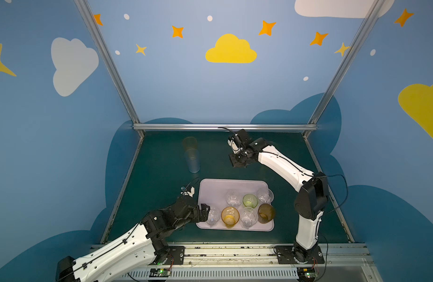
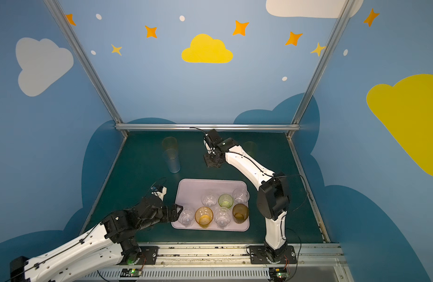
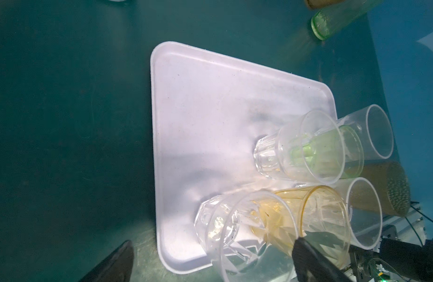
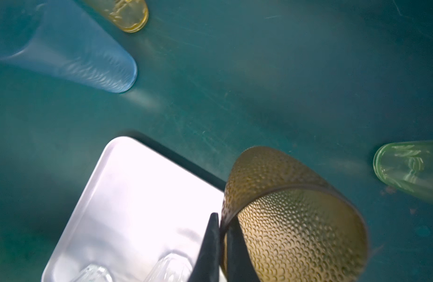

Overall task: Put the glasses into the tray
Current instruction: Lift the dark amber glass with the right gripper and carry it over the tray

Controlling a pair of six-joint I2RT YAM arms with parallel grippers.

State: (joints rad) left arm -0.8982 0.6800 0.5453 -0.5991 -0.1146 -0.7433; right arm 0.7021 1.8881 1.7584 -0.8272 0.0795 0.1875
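Right tool [image 4: 221, 223] is clamped on the rim of the brown dimpled tumbler [image 4: 296, 232], blurred, tray [image 4: 137, 195] below; hard to make out in both top views. Left tool [image 3: 213, 244], spread wide, straddles a clear tumbler [image 3: 225, 227] inside the tray's corner; contact unclear.

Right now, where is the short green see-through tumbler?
In both top views the green tumbler stands right of centre in the pale lilac tray, between two clear tumblers.
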